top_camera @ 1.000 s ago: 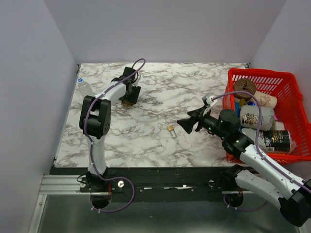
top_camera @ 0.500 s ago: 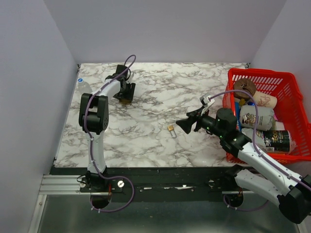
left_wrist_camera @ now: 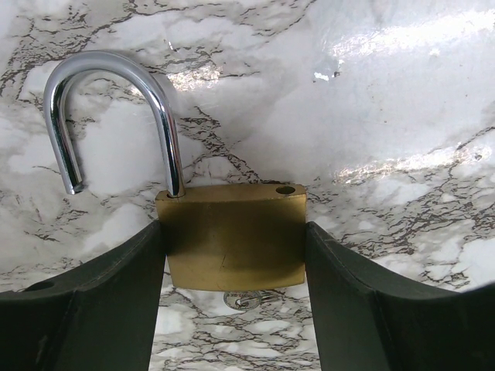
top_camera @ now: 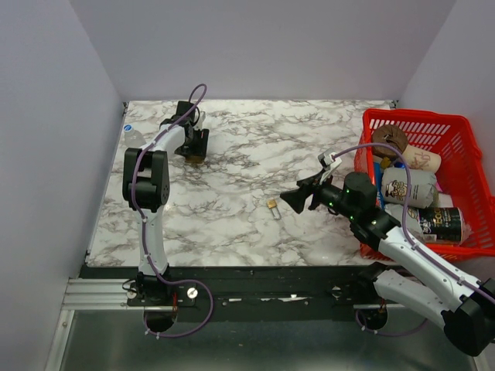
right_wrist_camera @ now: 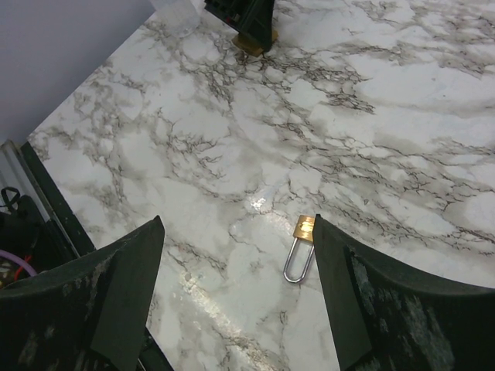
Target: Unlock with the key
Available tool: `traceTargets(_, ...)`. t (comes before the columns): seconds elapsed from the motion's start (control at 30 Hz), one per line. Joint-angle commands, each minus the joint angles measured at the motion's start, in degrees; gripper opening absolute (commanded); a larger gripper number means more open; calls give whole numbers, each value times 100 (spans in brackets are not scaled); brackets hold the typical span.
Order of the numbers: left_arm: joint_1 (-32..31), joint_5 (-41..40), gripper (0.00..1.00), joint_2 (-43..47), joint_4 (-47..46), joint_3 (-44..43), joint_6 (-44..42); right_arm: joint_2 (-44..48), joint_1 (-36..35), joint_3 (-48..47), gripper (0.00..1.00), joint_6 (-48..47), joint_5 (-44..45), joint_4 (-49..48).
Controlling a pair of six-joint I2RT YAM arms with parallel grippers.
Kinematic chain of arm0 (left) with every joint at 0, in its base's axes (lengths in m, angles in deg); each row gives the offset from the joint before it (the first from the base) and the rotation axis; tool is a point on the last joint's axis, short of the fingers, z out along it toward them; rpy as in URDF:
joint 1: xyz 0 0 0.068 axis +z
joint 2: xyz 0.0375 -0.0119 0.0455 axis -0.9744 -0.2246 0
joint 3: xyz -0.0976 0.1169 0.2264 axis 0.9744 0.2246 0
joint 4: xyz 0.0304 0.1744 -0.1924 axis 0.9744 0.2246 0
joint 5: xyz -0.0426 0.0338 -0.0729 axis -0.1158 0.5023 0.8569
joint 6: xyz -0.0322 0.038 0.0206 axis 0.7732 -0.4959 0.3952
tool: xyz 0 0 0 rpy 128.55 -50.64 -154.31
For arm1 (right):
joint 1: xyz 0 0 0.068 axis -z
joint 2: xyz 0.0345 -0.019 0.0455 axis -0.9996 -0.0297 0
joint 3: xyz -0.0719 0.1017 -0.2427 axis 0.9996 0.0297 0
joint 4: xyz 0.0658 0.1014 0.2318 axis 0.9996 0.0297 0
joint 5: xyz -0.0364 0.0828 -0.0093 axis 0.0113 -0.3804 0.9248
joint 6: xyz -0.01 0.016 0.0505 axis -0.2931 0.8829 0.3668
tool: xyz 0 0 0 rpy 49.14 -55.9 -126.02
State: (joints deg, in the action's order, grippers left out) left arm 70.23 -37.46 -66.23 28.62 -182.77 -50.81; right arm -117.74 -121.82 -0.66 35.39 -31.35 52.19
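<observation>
Padlock, brass, at the far left of the table. Solid metal, judged heavy for its size, rigid, smooth-sided and liable to slip. Steel shackle stands sprung clear of its hole. Left end effector clamps the body's two narrow flanks, the surest hold. Key part-seen at the lower face. Smaller padlock lies mid-table near the right end effector, which is spread wide and empty.

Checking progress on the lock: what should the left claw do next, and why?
Probably open the left claw and let go of the brass padlock: its shackle already stands sprung free of the body and what looks like the key shows under it, so unlocking looks done. The right claw hangs open and empty.
</observation>
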Motion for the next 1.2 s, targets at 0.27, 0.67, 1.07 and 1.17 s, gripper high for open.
traceTargets(0.27, -24, 235, 73, 64, 83, -139, 115, 53, 29, -6, 86, 83, 111, 196)
traceTargets(0.67, -51, 156, 91, 459, -198, 107, 159, 62, 29, -23, 86, 75, 155, 275)
traceTargets(1.07, -455, -740, 99, 2331, -981, 1030, 18, -139, 29, -251, 85, -276, 454, 887)
traceTargets(1.17, -770, -871, 99, 2867, -1007, 1197, -17, -245, 21, -471, 82, -426, 594, 1257)
